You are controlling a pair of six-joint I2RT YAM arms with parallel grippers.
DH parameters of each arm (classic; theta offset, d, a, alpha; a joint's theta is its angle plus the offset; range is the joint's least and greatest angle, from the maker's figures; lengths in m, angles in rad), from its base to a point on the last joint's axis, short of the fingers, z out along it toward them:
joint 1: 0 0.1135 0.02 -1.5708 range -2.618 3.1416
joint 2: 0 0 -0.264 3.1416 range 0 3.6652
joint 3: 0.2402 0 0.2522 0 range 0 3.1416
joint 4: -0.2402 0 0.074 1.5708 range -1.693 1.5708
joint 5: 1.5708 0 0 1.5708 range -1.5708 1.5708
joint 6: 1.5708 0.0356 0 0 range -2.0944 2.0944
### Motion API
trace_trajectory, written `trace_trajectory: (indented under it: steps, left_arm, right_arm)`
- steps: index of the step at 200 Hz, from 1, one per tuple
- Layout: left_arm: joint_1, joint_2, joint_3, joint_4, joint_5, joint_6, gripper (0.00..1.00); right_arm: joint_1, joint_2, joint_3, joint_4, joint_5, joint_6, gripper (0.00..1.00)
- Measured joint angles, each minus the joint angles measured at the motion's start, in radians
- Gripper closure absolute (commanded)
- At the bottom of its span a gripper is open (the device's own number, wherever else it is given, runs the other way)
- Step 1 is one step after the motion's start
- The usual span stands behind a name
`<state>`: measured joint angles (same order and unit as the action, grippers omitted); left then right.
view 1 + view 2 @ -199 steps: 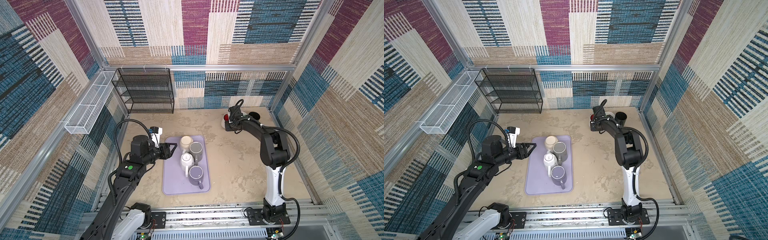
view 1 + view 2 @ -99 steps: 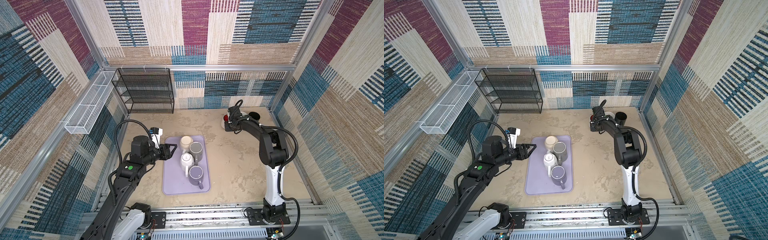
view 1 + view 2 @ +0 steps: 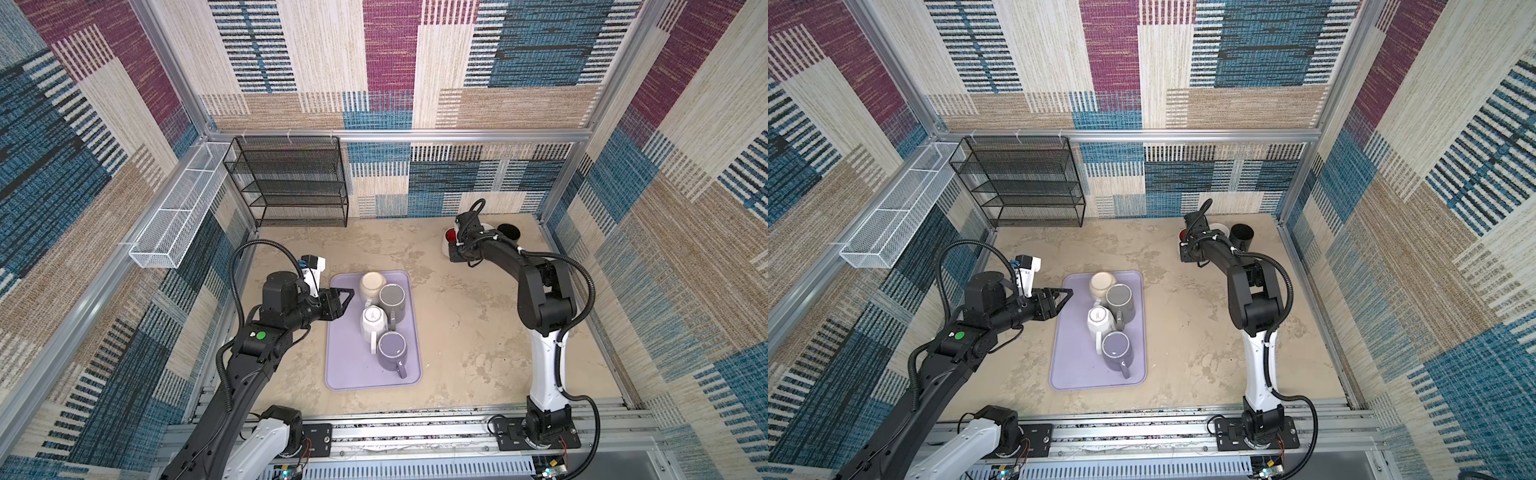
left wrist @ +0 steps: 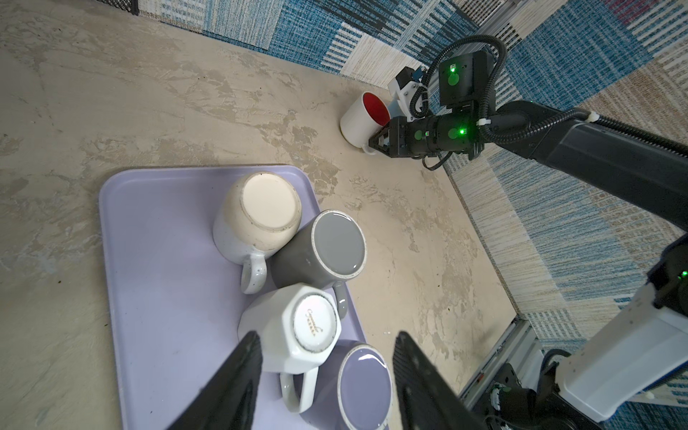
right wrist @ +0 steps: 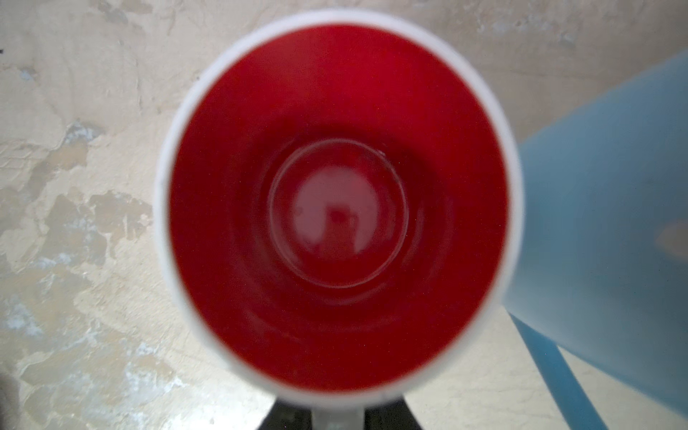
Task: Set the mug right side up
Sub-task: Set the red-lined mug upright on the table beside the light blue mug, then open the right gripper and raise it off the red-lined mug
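A white mug with a red inside [image 3: 449, 239] [image 3: 1183, 236] [image 4: 359, 119] [image 5: 338, 208] stands upright, mouth up, on the beige floor at the back right. My right gripper [image 3: 454, 254] [image 3: 1185, 253] [image 4: 372, 143] [image 5: 337, 413] is shut on its handle, a dark finger against each side. My left gripper [image 3: 351, 296] [image 3: 1069, 293] [image 4: 328, 337] hangs open above the left edge of the purple tray [image 3: 345, 365] [image 3: 1067, 365] [image 4: 149, 260], holding nothing. In the left wrist view its fingers frame an upside-down white faceted mug [image 4: 298, 327].
On the tray stand several upside-down mugs: cream [image 3: 371, 284], grey [image 3: 392, 297], white faceted [image 3: 373, 320], purple [image 3: 392, 349]. A black mug [image 3: 509, 230] and a pale blue one [image 5: 614, 223] stand beside the red-lined mug. A black wire rack [image 3: 291, 183] and a white wire basket [image 3: 178, 224] line the back left.
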<state>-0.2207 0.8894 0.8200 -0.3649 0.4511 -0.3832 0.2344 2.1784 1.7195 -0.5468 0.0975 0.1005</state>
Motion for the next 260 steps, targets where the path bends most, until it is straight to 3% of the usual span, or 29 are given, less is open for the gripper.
trace_trajectory:
  steps: [152, 260]
  left_arm:
    - [0.000, 0.002, 0.002, -0.006, 0.000, 0.000, 0.42]
    - [-0.003, 0.007, -0.006, -0.019, 0.001, -0.001, 0.44]
  right_arm:
    - [0.000, -0.120, -0.047, 0.003, -0.011, -0.008, 0.62]
    - [0.000, -0.438, -0.348, 0.222, -0.193, -0.015, 0.64]
